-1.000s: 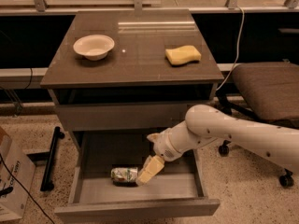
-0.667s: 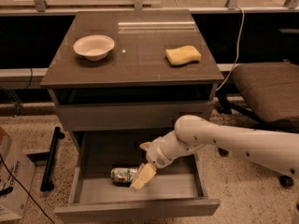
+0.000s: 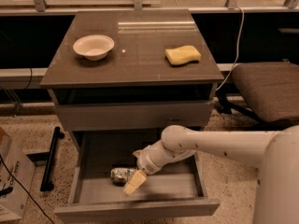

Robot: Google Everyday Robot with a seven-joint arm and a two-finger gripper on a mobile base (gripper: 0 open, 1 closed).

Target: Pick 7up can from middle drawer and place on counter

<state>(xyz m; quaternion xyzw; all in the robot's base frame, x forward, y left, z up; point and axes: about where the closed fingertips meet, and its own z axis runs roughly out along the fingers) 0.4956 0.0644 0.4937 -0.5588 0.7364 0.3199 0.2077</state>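
The middle drawer (image 3: 180, 183) is pulled open below the counter (image 3: 135, 55). The 7up can (image 3: 122, 175) lies on its side on the drawer floor, left of the middle. My gripper (image 3: 132, 184) reaches down into the drawer from the right. Its pale fingers sit at the right end of the can and cover part of it. I cannot tell whether they touch the can.
A white bowl (image 3: 93, 46) and a yellow sponge (image 3: 182, 54) sit on the counter. A brown office chair (image 3: 268, 90) stands to the right. A cardboard box (image 3: 11, 181) and a black bar (image 3: 50, 160) lie on the floor at the left.
My arm has moved left and down into the drawer. The gripper has gone from right of the can to right at its end. The can has not moved.
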